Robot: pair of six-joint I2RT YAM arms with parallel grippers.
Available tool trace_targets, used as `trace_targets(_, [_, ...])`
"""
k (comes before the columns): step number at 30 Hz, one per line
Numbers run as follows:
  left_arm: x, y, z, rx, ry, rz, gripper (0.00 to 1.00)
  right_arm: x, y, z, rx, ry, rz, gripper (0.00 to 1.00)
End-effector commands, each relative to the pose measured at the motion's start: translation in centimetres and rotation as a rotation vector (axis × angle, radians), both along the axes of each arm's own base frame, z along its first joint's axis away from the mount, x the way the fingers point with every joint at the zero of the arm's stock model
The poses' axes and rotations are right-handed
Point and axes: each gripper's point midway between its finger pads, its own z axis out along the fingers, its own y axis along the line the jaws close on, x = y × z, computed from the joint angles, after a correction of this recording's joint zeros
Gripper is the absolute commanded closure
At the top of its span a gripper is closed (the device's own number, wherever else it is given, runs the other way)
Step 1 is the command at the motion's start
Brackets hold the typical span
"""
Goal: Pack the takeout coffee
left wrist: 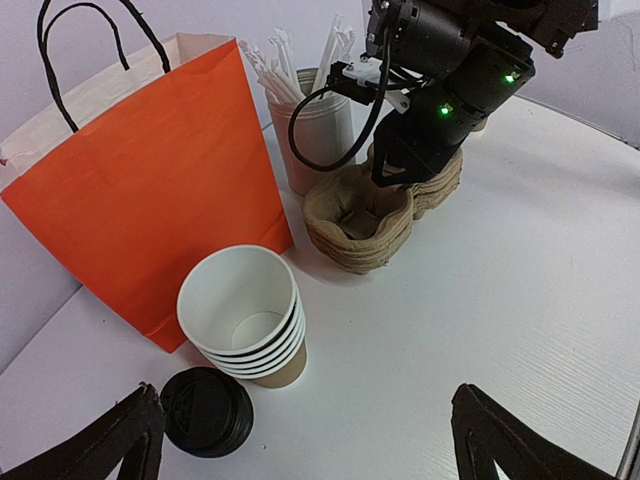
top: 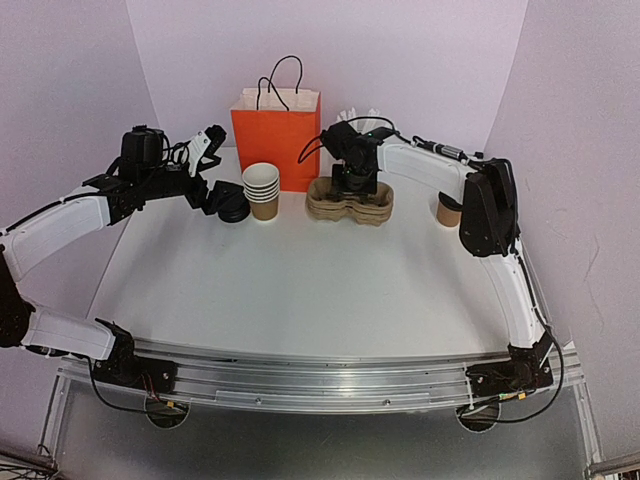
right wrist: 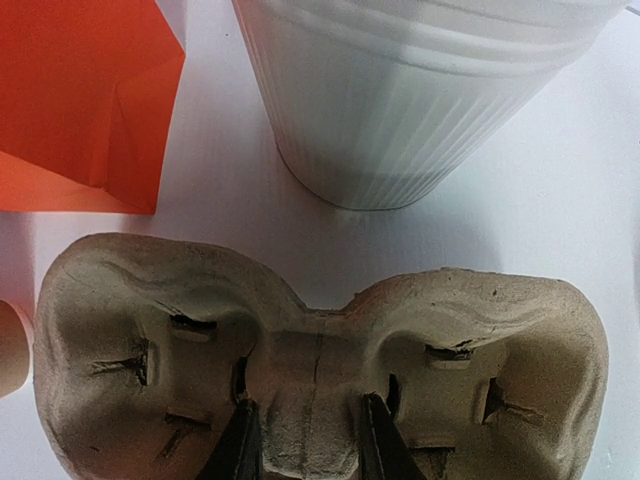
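Observation:
A small brown cup with a dark top [top: 449, 210] stands at the right of the table, partly hidden behind my right arm; I cannot make out its lid clearly. My right gripper [top: 355, 182] is down on a stack of brown pulp cup carriers [top: 372, 208]. In the right wrist view its fingers [right wrist: 240, 445] press both sides of the top carrier's middle ridge [right wrist: 305, 400]. My left gripper [left wrist: 310, 445] is open wide and empty, just above the table beside the lidless cups and lids.
An orange paper bag [top: 276, 135] with black handles stands at the back. In front of it are a stack of lidless brown cups [left wrist: 245, 315] and a pile of black lids [left wrist: 207, 410]. A white ribbed cup of straws [left wrist: 315, 140] stands behind the carriers.

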Motion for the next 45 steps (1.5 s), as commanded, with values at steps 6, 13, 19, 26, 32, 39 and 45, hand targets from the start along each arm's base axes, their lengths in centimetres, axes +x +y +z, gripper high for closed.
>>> trace_targets(6, [0.2, -0.2, 1.4, -0.025, -0.049, -0.020, 0.00, 0.3, -0.2, 4.6, 0.016, -0.064, 0.016, 1.00])
trace_targets(13, [0.2, -0.3, 1.4, -0.023, -0.050, -0.023, 0.00, 0.5, -0.3, 6.2, 0.017, -0.096, 0.023, 1.00])
trace_targets(19, [0.1, -0.3, 1.3, -0.023, -0.049, -0.024, 0.01, 0.6, -0.5, 7.0, 0.018, -0.111, 0.022, 1.00])
trace_targets(26, [0.1, -0.2, 1.2, -0.019, -0.048, -0.021, 0.00, 0.8, -0.4, 8.4, 0.035, -0.140, 0.017, 1.00])
trace_targets(32, [0.1, -0.1, 1.1, -0.018, -0.051, -0.020, 0.00, 0.9, -0.5, 9.4, 0.018, -0.165, 0.033, 1.00])
trace_targets(39, [0.1, -0.1, 1.0, -0.018, -0.050, -0.022, 0.00, 0.4, -0.1, 6.4, 0.016, -0.096, 0.051, 1.00])
trace_targets(45, [0.0, -0.1, 0.9, -0.017, -0.047, -0.022, 0.00, 0.1, -0.1, 4.2, 0.010, -0.054, 0.040, 1.00])
